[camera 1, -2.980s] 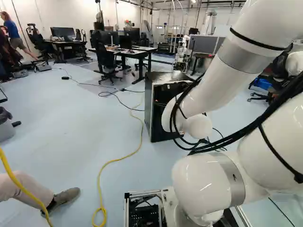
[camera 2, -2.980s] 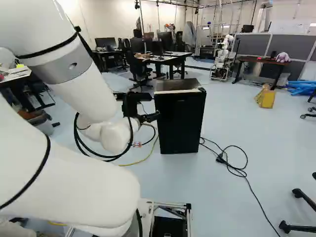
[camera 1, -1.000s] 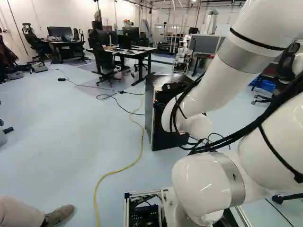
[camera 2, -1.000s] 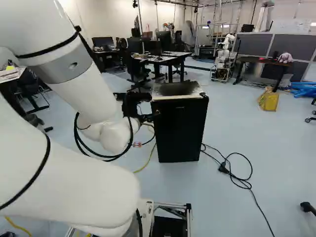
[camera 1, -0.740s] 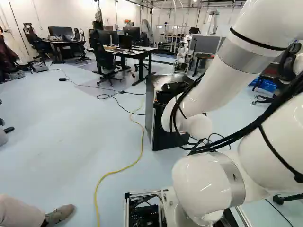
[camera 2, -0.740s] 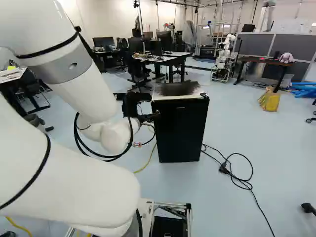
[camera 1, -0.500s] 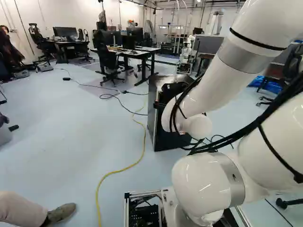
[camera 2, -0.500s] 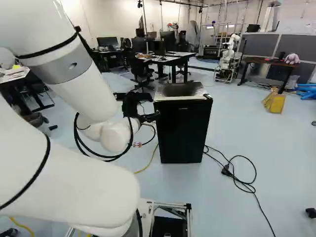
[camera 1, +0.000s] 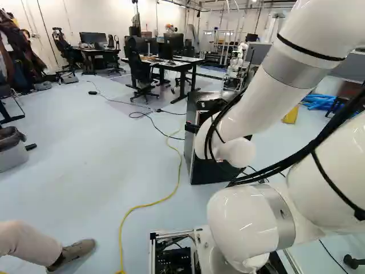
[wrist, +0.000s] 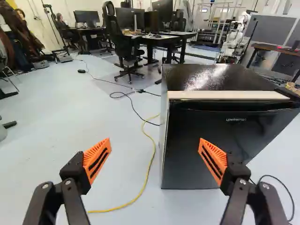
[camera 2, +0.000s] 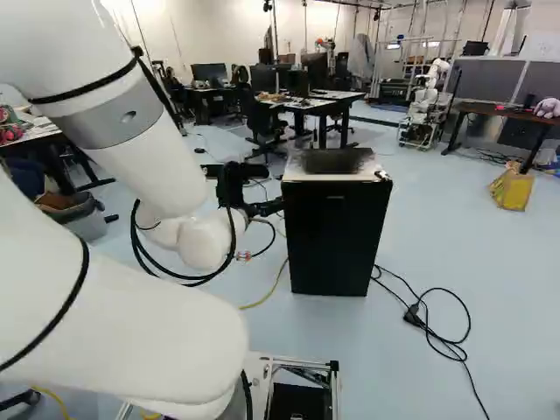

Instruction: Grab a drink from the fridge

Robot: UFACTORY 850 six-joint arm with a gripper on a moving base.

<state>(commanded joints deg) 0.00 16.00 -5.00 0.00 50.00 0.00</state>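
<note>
- Wrist view: the gripper (wrist: 154,150) is released, its orange pads (wrist: 97,161) standing wide apart with nothing gripped between them.
- Ahead of the gripper stands the fridge (wrist: 201,145), upright on the floor (wrist: 93,117), its dark door (wrist: 215,131) closed. Contact with the gripper cannot be made out.
- No drink is visible; presumably it lies inside the fridge, behind that door, which explains why the gripper carries nothing.
- One side edge of the fridge appears between the two lines of reach, one finger facing the door and the other facing the floor beyond it. Such a placing suggests preparation to catch the door by its edge.
- A pale strip (wrist: 229,95) runs along the door's top, ahead of the gripper; a dark gap below it may offer a second hold.
- Beyond the gripper, a yellow cord (wrist: 152,159) lies on the floor beside the fridge, where the base could snag it.
- Step in hand, as judged: lining up to open the door. The task is at an early stage; next comes a small, square approach, since a skewed pull could slip or shift the fridge.
</note>
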